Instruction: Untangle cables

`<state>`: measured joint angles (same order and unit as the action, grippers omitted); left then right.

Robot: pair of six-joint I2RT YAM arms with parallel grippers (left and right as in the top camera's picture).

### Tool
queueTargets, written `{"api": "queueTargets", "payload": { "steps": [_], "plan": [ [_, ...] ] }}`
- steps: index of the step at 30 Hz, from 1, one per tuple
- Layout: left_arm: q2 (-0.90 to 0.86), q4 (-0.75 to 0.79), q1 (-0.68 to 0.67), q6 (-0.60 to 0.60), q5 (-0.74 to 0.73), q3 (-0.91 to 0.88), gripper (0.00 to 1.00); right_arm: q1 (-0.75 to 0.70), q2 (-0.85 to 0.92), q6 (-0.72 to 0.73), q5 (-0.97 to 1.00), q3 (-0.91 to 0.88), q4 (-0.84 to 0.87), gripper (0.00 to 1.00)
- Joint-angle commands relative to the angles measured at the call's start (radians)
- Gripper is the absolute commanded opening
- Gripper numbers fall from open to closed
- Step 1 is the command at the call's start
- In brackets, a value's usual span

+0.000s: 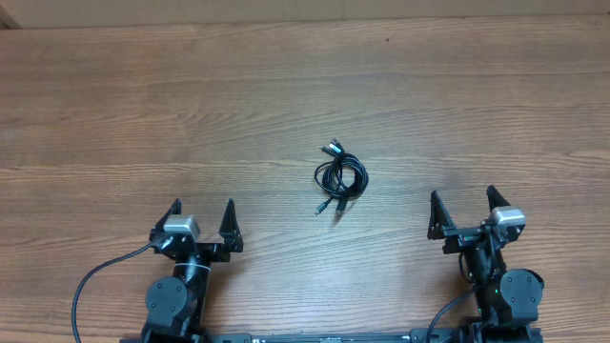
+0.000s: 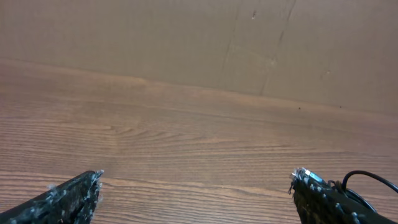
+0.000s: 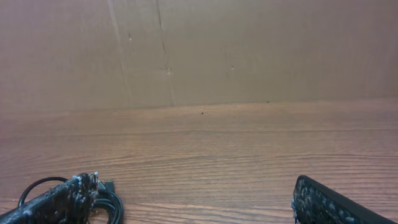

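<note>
1. Wood-grain tabletop [image 1: 143,95] carries the cables [image 1: 340,177] as one small coiled knot near the middle of the overhead view, a shade toward 3 o'clock. One plug end pokes out at 11 o'clock of the coil, and two more lie at about 6 o'clock.
2. The cords are thin and overlap closely, so a pinch into the coil may well catch several strands at once. Pulling would then tighten the knot instead of opening it.
3. The strands lie flat on the wood, so a descent that stops too high probably closes on air. One that goes too low may scrape the surface.
4. The bundle looks light. If only one arm pulls, the whole coil likely slides along, still tangled.
5. The left fingers [image 1: 231,224] are spread wide and empty, with the cables well apart at their 3 o'clock. The right fingers [image 1: 436,214] are equally spread and empty, with the cables at their 10 o'clock. Both arms reaching for so small a target risk a collision.
</note>
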<state>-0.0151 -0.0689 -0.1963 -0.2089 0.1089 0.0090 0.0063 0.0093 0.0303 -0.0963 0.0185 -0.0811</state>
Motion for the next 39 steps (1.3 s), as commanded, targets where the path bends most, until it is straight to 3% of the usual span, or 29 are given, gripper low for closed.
{"api": "queueTargets", "payload": {
  "steps": [1,23,39],
  "plan": [
    [0.011,-0.001,-0.005,0.015,-0.002,-0.004,1.00,-0.005,-0.006,0.007,0.008,-0.010,0.004,1.00],
    [0.011,-0.001,-0.005,0.014,-0.002,-0.004,1.00,-0.007,-0.006,0.000,0.003,-0.010,0.017,1.00],
    [0.011,-0.001,-0.005,0.014,-0.002,-0.004,0.99,-0.007,-0.006,0.056,-0.089,-0.002,0.295,1.00]
  ]
}}
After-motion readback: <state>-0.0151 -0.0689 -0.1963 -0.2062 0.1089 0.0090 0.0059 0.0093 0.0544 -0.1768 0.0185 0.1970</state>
